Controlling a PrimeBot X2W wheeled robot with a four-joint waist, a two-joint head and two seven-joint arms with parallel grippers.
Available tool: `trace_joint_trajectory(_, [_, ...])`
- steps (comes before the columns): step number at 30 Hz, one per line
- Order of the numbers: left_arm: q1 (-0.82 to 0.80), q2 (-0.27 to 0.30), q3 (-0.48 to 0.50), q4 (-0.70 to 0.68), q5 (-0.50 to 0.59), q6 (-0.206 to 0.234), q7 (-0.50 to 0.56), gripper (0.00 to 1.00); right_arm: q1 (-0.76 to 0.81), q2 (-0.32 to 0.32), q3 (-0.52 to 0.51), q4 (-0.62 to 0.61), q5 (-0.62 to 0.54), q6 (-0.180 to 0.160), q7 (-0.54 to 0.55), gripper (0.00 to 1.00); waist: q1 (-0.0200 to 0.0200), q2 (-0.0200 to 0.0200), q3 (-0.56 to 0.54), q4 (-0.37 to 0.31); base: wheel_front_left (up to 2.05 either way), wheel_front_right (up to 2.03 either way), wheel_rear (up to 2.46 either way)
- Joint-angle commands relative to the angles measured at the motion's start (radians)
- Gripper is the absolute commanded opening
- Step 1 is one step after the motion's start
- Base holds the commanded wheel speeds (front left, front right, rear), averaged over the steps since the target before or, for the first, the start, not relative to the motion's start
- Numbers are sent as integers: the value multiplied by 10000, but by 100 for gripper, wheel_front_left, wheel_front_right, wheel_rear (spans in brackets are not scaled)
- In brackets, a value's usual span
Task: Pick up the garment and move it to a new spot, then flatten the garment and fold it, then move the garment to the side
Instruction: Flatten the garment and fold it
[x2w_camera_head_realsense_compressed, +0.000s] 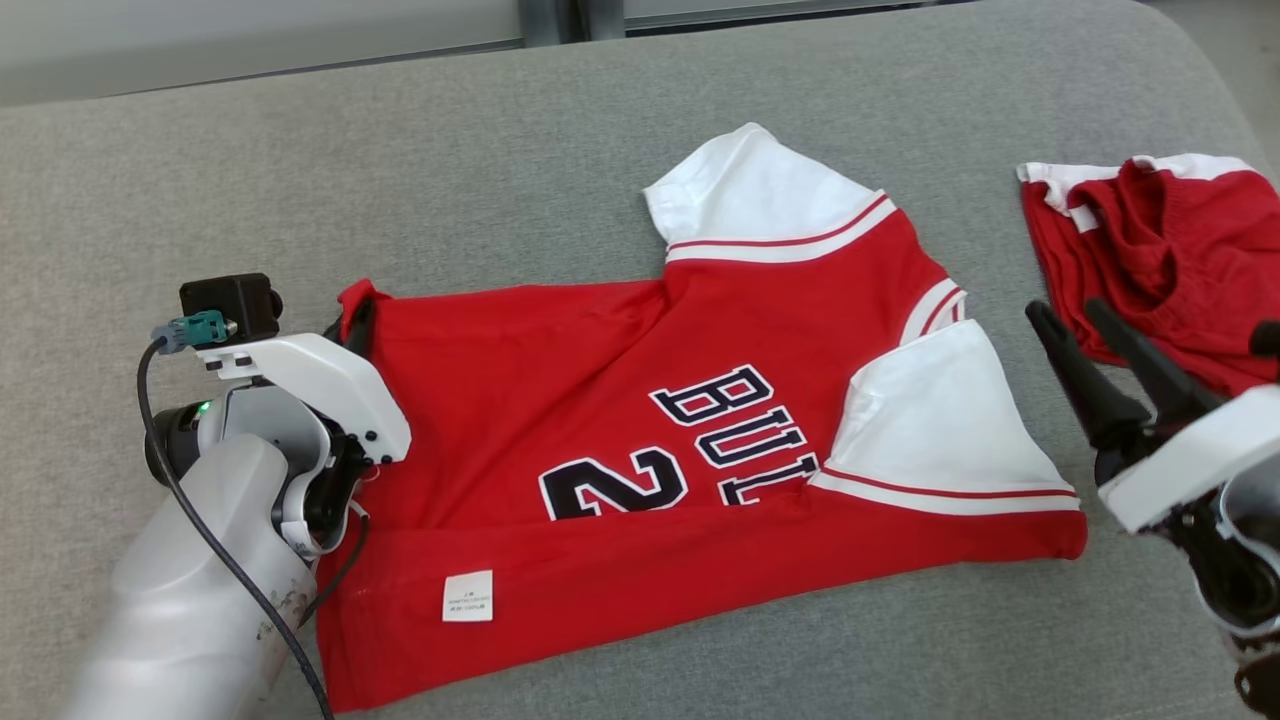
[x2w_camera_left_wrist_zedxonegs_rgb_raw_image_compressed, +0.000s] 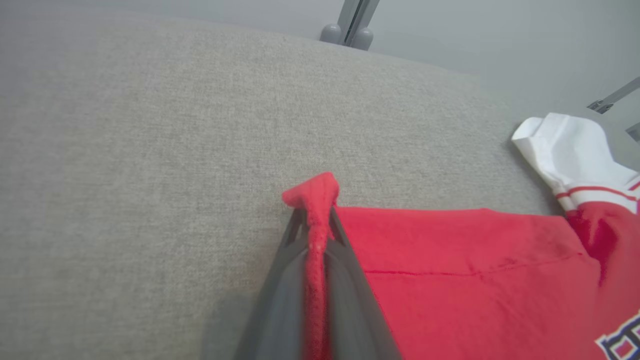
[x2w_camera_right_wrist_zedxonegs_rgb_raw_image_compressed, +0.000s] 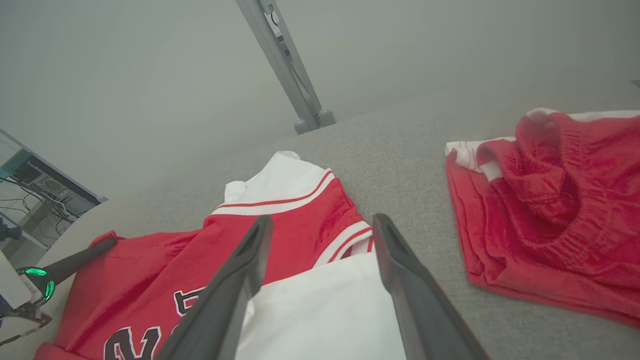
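Observation:
The garment (x2w_camera_head_realsense_compressed: 640, 400) is a red jersey with white sleeves and dark lettering, spread across the grey padded surface (x2w_camera_head_realsense_compressed: 400, 180), its near edge folded over with a white label showing. My left gripper (x2w_camera_head_realsense_compressed: 352, 310) is shut on the jersey's far left corner; in the left wrist view that red corner (x2w_camera_left_wrist_zedxonegs_rgb_raw_image_compressed: 316, 200) is pinched between the two dark fingers (x2w_camera_left_wrist_zedxonegs_rgb_raw_image_compressed: 280, 300). My right gripper (x2w_camera_head_realsense_compressed: 1070, 315) stands open at the right, just beyond the jersey's near white sleeve (x2w_camera_right_wrist_zedxonegs_rgb_raw_image_compressed: 320, 310), nothing between its fingers (x2w_camera_right_wrist_zedxonegs_rgb_raw_image_compressed: 240, 270).
A second red piece with white trim (x2w_camera_head_realsense_compressed: 1150, 250) lies crumpled at the far right, close to my right gripper. Bare grey padding stretches to the left and behind the jersey. A grey metal post (x2w_camera_right_wrist_zedxonegs_rgb_raw_image_compressed: 285, 65) stands beyond the far edge.

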Motion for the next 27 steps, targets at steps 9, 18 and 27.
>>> trace_joint_trajectory(9, [254,292,262,-1119,-119,5,-595,0,-2503,123,-150,1448,-822,1,1165,100,0,0,391,930,0,0,0])
trace_joint_trajectory(18, [94,109,64,-1996,-89,-116,-520,0,-5242,475,151,3619,-1215,1,2928,100,0,0,1042,1769,0,0,0])
trace_joint_trajectory(27, [-1040,-662,-212,-1223,-52,-975,-821,0,-7614,364,658,5889,-1970,1,4619,100,0,0,1832,2716,0,0,0])
